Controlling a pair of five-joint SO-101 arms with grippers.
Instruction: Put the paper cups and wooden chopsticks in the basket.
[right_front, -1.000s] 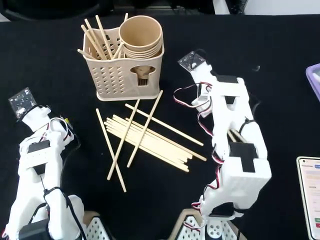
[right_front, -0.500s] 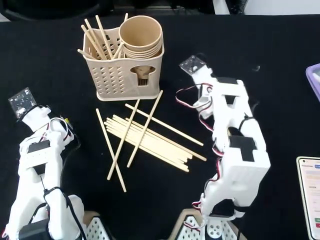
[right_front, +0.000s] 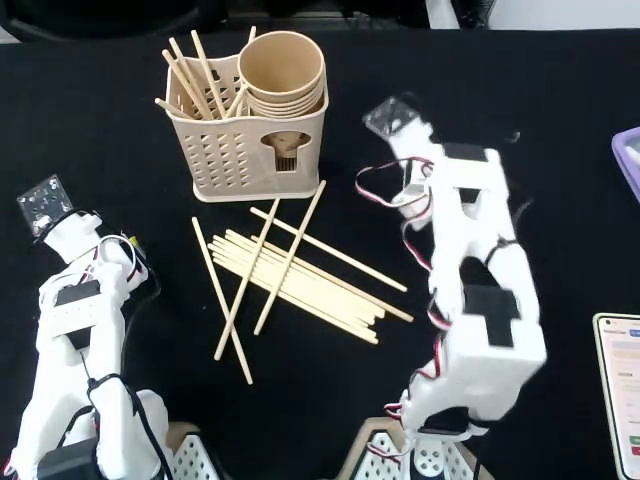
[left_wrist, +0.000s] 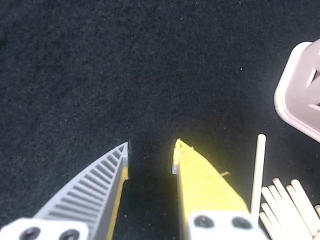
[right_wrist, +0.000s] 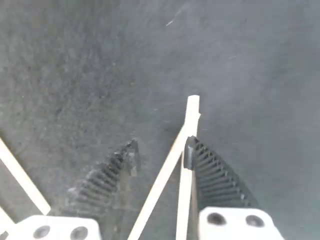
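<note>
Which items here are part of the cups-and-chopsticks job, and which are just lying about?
Job:
basket
paper cups stacked in it
chopsticks standing in the basket
loose chopsticks on the table

Lying about:
phone at the table's right edge
purple container, also at that edge

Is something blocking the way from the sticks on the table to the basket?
Nothing visible does. Only bare black table lies between the loose chopsticks and the basket.
</note>
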